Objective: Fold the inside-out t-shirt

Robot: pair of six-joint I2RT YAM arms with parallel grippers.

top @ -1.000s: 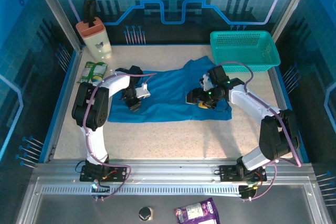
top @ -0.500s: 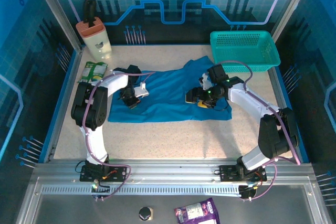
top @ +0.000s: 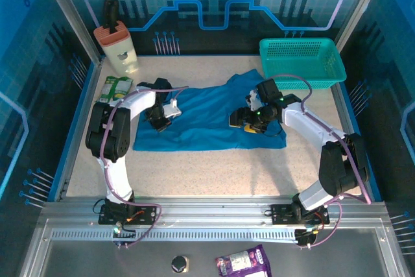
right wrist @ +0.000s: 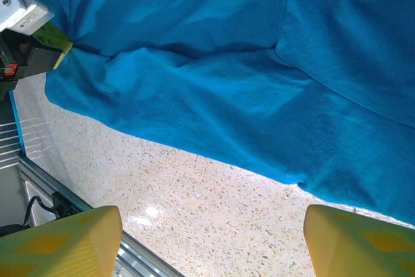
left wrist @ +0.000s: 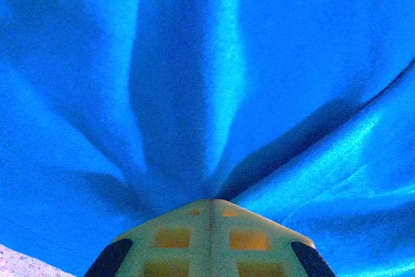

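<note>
Zero folds done: the t-shirt [top: 207,118] lies mostly spread on the bench [top: 214,167] beneath me; my left jaws pinch its cloth, my right jaws hang spread, empty.

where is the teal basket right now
In the top view, the teal basket sits at the far right corner of the table, just beyond the blue t-shirt.
</note>
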